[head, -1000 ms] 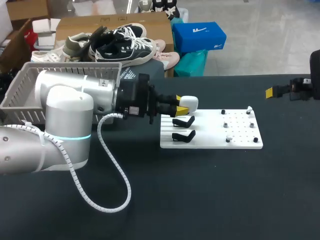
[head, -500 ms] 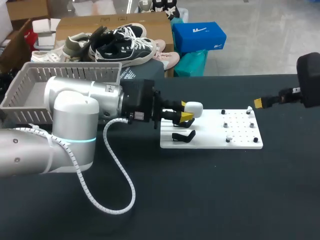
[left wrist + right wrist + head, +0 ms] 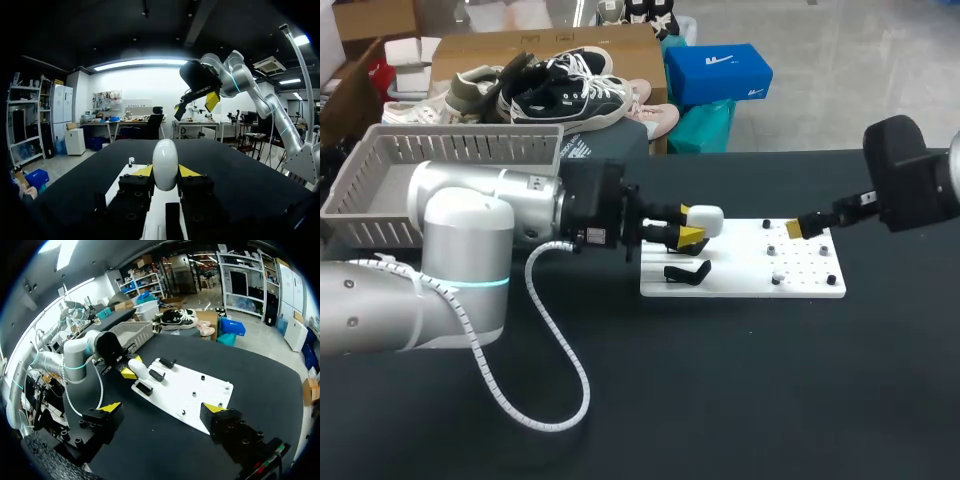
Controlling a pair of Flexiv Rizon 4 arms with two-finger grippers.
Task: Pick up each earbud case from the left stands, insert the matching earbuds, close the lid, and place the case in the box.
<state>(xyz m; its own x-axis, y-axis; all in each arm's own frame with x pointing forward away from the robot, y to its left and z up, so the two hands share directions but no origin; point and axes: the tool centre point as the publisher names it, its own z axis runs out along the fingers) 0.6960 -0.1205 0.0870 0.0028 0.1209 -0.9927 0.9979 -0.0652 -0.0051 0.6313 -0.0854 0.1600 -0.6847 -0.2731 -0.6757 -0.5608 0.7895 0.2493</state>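
Observation:
My left gripper [image 3: 692, 229] is shut on a white earbud case [image 3: 704, 219], held above the black stands [image 3: 686, 272] at the left end of the white board [image 3: 740, 285]. In the left wrist view the case [image 3: 165, 162] stands upright between the yellow fingertips [image 3: 189, 171]. My right gripper [image 3: 798, 227] hangs open over the board's right half, where several small dark pieces [image 3: 771, 248] sit. In the right wrist view its gripper [image 3: 162, 408] is spread wide above the board [image 3: 195, 392], with the case [image 3: 138, 368] beyond it.
A grey mesh basket [image 3: 380, 185] stands at the back left of the black table, behind my left arm. A white cable [image 3: 555, 345] loops from that arm over the table. A box with shoes lies beyond the table's far edge.
My right arm has swung in from the right edge to above the board's right half. My left gripper with the case has shifted slightly right, then held still.

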